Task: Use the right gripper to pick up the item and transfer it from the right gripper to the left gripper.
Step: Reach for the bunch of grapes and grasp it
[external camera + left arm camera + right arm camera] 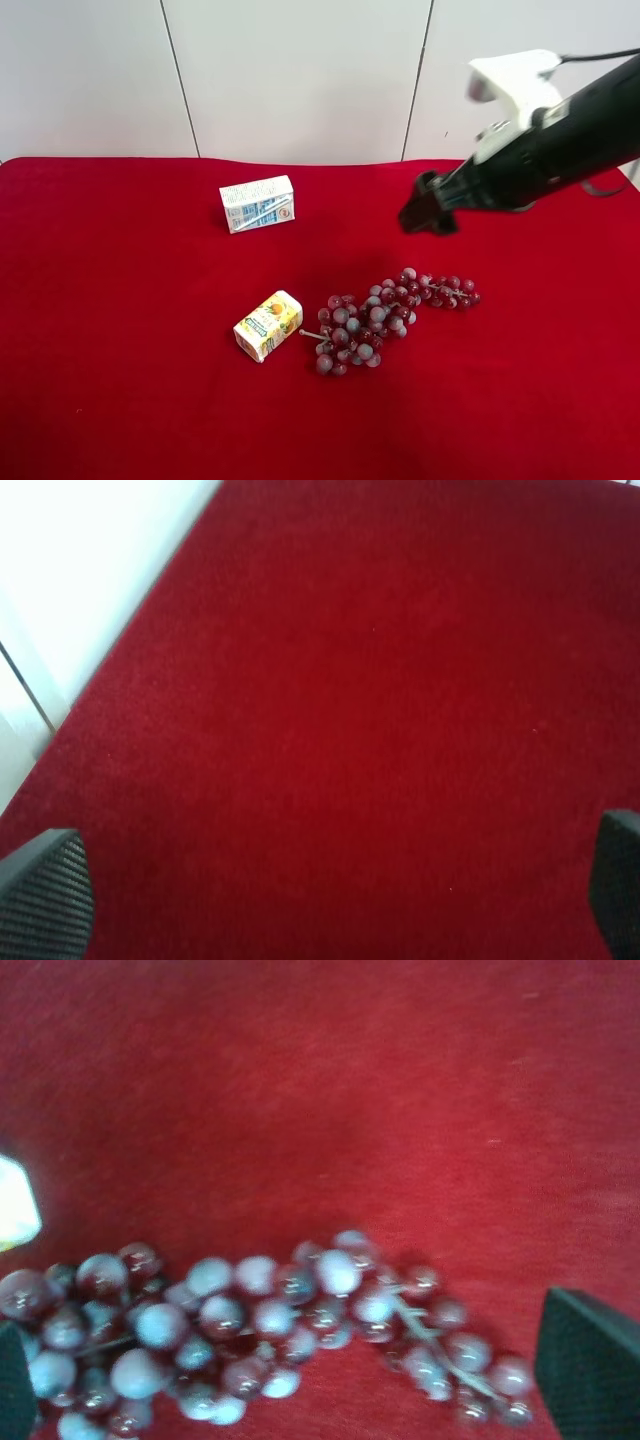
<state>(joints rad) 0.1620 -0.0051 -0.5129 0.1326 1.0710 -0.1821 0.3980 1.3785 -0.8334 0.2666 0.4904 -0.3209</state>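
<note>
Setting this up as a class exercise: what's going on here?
The right gripper, jaws open, hangs over the grapes, which lie untouched on the red cloth beside a yellow juice carton. The left gripper, also open, holds nothing. A white-and-blue carton sits farther back.

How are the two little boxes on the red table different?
The yellow carton is yellow with orange print; the white carton is white with blue stripes. The yellow carton lies right beside the grapes; the white carton sits alone, farther back. The yellow carton is turned slantwise; the white carton is nearly straight across. Both are small boxes on the red cloth.
</note>
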